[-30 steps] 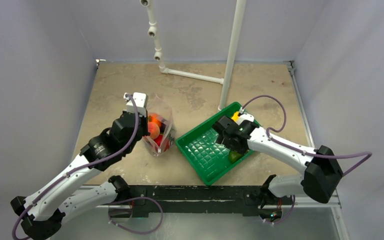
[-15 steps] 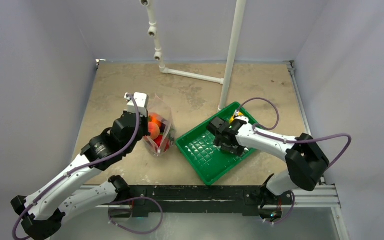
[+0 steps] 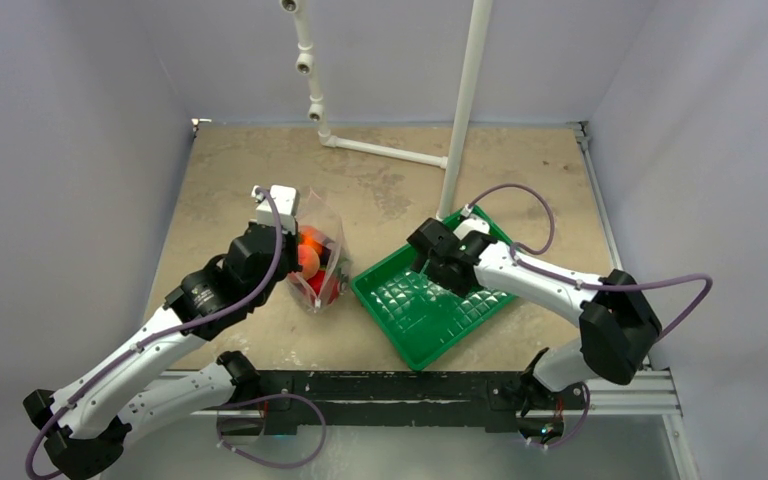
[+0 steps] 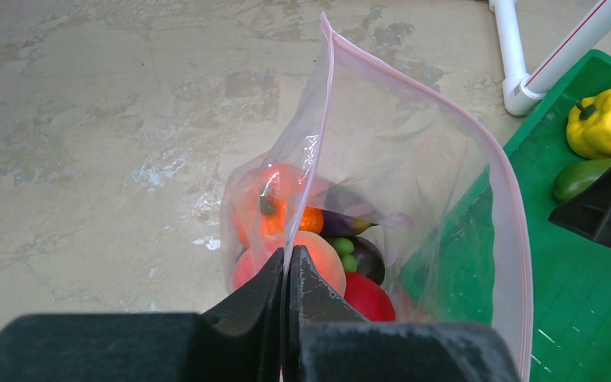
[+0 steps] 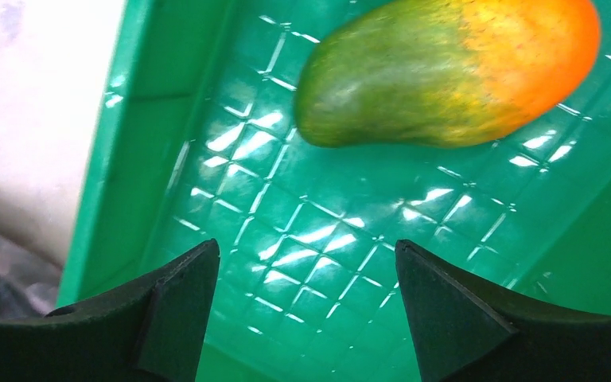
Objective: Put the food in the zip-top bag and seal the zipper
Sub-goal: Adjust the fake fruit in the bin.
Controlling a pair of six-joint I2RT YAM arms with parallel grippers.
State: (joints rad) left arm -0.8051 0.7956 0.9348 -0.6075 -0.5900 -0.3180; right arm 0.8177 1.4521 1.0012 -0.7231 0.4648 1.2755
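The clear zip-top bag (image 3: 322,262) stands open on the table, and my left gripper (image 4: 286,267) is shut on its near mouth edge. The pale pink zipper (image 4: 414,82) runs round the open mouth. Inside the bag (image 4: 422,191) lie an orange fruit (image 4: 280,213), a peach (image 4: 322,267), a purple eggplant (image 4: 367,256) and a red tomato (image 4: 370,298). My right gripper (image 3: 447,268) hangs open over the green tray (image 3: 420,320). The green-orange mango (image 5: 445,72) lies just ahead of its fingertips (image 5: 195,274), untouched. A yellow pepper (image 4: 609,119) sits in the tray's far corner.
A white pipe frame (image 3: 465,110) rises from the table just behind the tray. The tray's left wall (image 5: 103,183) stands close beside my right gripper (image 5: 308,255). Grey walls enclose the table on three sides.
My right arm has swung left and back across the tray, and its head now covers the mango and pepper in the top view. The left arm and bag have stayed put.
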